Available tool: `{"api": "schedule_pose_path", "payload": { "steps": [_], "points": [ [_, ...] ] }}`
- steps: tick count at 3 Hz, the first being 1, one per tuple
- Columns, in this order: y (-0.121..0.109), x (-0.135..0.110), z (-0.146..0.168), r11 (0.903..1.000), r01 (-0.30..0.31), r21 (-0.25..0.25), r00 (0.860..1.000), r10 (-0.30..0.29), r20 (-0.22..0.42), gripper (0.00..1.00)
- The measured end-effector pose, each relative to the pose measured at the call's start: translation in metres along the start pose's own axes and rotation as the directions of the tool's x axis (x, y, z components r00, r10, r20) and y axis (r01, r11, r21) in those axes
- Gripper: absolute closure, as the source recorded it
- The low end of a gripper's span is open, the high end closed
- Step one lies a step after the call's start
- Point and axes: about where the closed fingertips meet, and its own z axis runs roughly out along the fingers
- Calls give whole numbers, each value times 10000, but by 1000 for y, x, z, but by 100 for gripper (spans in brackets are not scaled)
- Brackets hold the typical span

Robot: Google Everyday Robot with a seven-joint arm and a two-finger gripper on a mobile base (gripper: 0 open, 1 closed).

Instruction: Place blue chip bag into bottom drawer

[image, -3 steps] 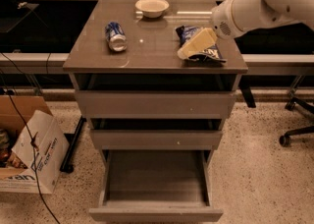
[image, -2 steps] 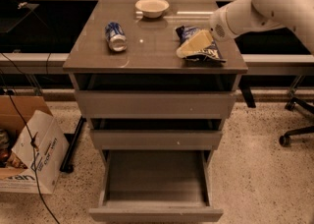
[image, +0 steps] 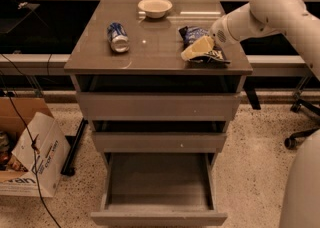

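- You are looking down at a grey-brown three-drawer cabinet with a glossy flat top (image: pixel 150 54), standing on a speckled floor
- The crinkled dark blue chip bag with white lettering (image: pixel 190 34) is lying on the right side of that top, near the right edge and well apart from the drawers below
- The cream-coloured two-finger gripper (image: pixel 196 49) is reaching in from the right and resting over the middle of the bag, covering part of it; you cannot tell whether it is clenched on the bag or released
- The white, rounded robot arm (image: pixel 272 7) is stretching from the upper right corner down to the gripper
- The wide, shallow bottom drawer with a plain flat front (image: pixel 159 218) is standing pulled out, its tray showing open from above
- The plain middle drawer (image: pixel 159 142) and the plain top drawer (image: pixel 159 107) are sitting above it, pushed further in than the bottom one
- A blue-and-white soda can (image: pixel 118 37) is lying on its side on the left part of the top, well apart from the bag
- A small pale round bowl (image: pixel 155 7) is sitting near the back edge, between can and bag
- A white-and-brown cardboard box (image: pixel 30 157) is leaning on the floor at the left
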Motion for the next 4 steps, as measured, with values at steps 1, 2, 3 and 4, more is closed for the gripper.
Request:
{"api": "schedule_pose_path", "payload": {
  "steps": [1,2,3,4],
  "points": [
    [3,13,15,9992,-270,-282,9991,260,-348,50],
    [2,7,8,9998,-154,-145,9996,151,-257,72],
    [6,-14,-30,9973,620,389,9980,-625,104,96],
    [48,-41,-100,9782,1972,653,9775,-2013,636,100]
  ]
}}
